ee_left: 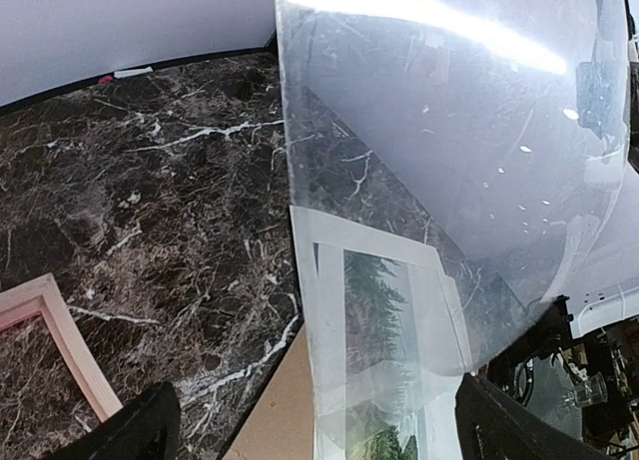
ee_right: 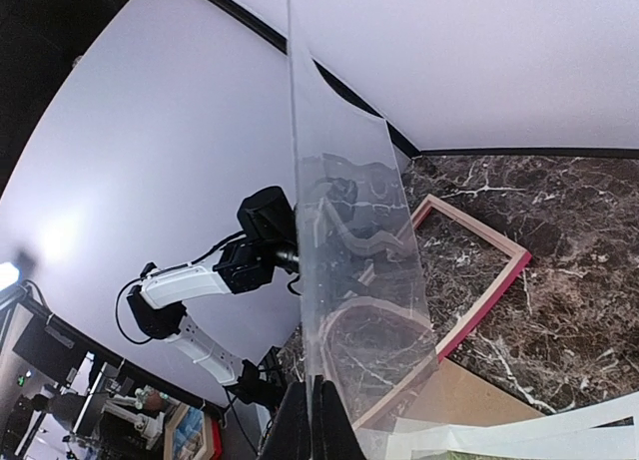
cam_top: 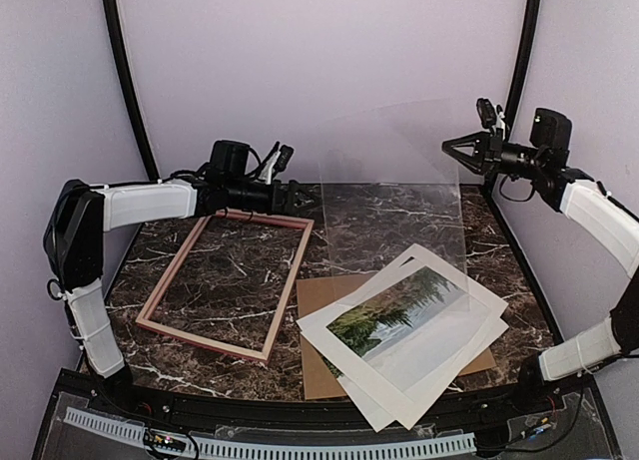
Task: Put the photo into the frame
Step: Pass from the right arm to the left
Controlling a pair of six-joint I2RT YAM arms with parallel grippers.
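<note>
Released, jaws spread wide on nothing: the left tool (cam_top: 298, 196), poised at the far end of the frame (cam_top: 200, 340). Flat on the left half of the bench (cam_top: 499, 242): that frame. Clenched on one edge of a clear sheet (cam_top: 394, 176), upright over the middle of the bench: the right tool (cam_top: 454, 149). Face up toward the near right corner, beside the frame: the photo (cam_top: 399, 315), in a fanned pile of white sheets (cam_top: 399, 405) across a brown board (cam_top: 315, 295).

Photo (cam_top: 404, 315) flat near pink frame (cam_top: 200, 340)
</note>
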